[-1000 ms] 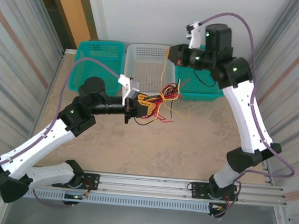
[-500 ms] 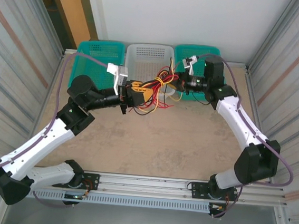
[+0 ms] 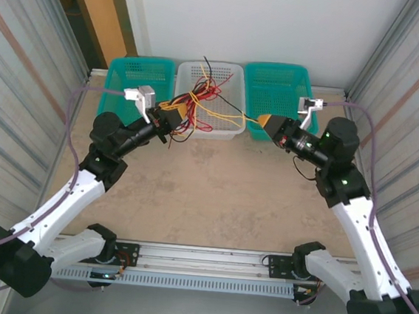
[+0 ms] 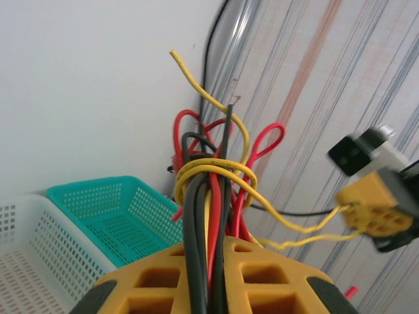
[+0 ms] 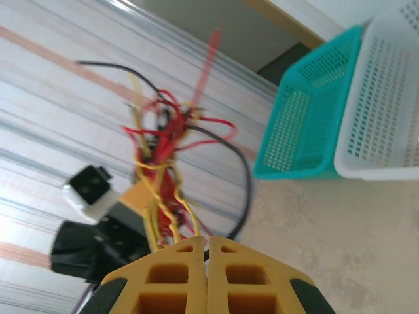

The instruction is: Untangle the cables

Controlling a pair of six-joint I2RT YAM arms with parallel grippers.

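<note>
Both arms have drawn apart: left gripper (image 3: pixel 173 114) clamps the cable bundle (image 3: pixel 200 99) above the white basket (image 3: pixel 223 131); right gripper (image 3: pixel 263 121), closed, pinches one yellow and one black cable (image 3: pixel 235 117), both rather slack.

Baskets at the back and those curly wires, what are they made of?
The white basket and teal baskets look like matte moulded plastic, with grids of small holes. The cables seem smooth, slightly shiny plastic coating in red, black and yellow, bending easily; any metal inside is hidden.
</note>
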